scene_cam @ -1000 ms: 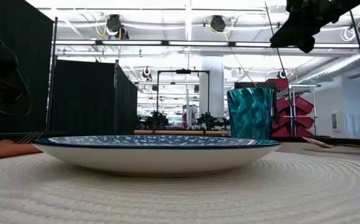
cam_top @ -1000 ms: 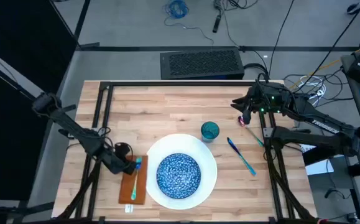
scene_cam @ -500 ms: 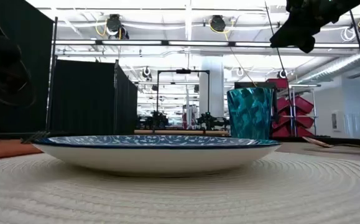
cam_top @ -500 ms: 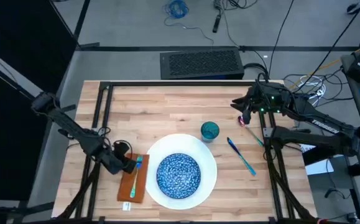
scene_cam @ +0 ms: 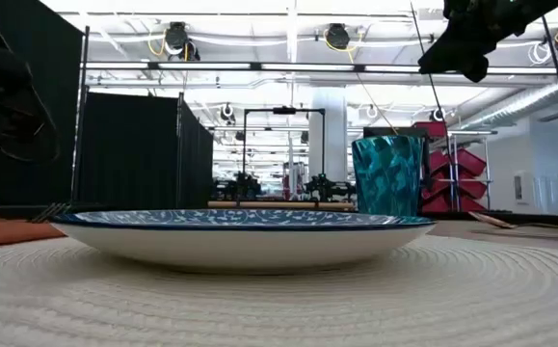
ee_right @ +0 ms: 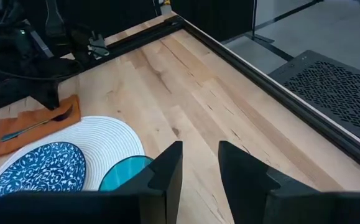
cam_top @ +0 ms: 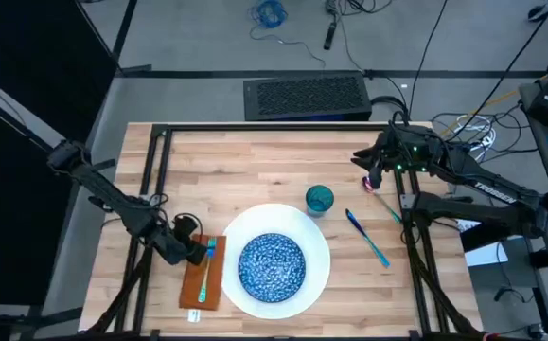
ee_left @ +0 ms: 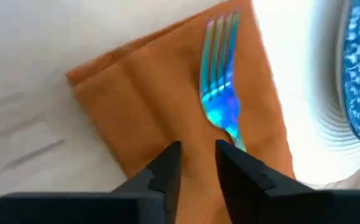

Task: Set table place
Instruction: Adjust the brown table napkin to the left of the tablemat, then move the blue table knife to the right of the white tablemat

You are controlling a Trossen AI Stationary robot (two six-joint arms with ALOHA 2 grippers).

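The light-wood table (cam_top: 255,161) carried the place setting near its front edge. A blue speckled plate (cam_top: 272,263) sat centred on the large white round placemat (cam_top: 317,256). Just beside the placemat lay the orange-brown napkin (cam_top: 201,284) with a teal fork (ee_left: 218,93) lengthwise on it. The teal cup (cam_top: 319,200) stood upright at the placemat's far rim, and slim teal cutlery (cam_top: 366,237) lay slanted beyond it.

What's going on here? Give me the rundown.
A two-armed robot is setting a place on the table. The placemat, plate, cup and cutlery to its right are laid out. The left pincer hovers with a small gap between its fingers, holding nothing, over the fork lying on the napkin. The right pincer waits empty near the table's far right.
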